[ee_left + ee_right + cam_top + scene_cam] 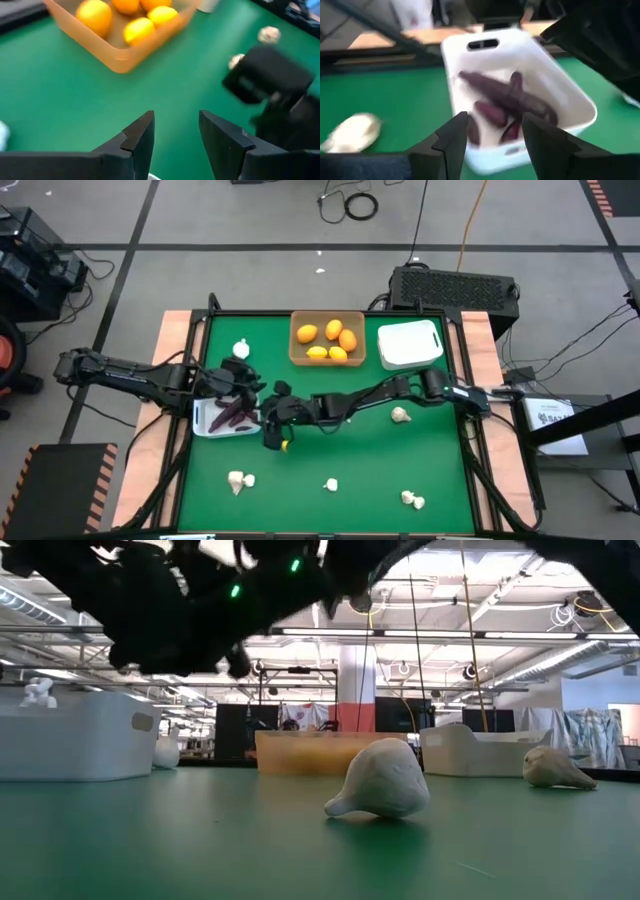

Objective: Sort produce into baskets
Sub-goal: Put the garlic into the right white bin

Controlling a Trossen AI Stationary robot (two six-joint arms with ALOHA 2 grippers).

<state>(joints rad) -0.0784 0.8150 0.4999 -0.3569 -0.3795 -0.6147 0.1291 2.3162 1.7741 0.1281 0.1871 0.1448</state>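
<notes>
- Garlic bulb (380, 780) sits closest in low view, on green mat (200, 850); second bulb (552, 769) farther back at 3 o'clock of it
- Green mat (340, 450) covers tabletop w/ wooden strips along both sides; grey floor w/ taped lines + cables round it; black box (455, 288) behind table at 1 o'clock
- Low view looks into big hall: white ceiling beams, strip lights, red-and-white pillar (353, 690) at centre
- Tan basket (327, 338) at 12 o'clock of mat, holds orange + yellow fruits (333, 330); same basket (120, 47) ahead of L fingers in left wrist view
- White basket (410, 343) at 1 o'clock, just beside tan one
- Second white basket (205, 420) at 9 o'clock holds purple pieces (237, 416); right wrist view shows them lying in it (505, 95)
- Left gripper (238, 380) over that basket's far edge; fingers (137, 137) apart, nothing between
- Right gripper (272, 416) reaches across mat to basket's 3 o'clock side; fingers (451, 140) apart, empty
- Yellow item (285, 445) on R gripper; can't tell what
- Loose bulbs on mat: one at 10 o'clock (241, 348), one right of centre (400, 415), five along near edge (238, 479) (330, 484) (412, 500)
</notes>
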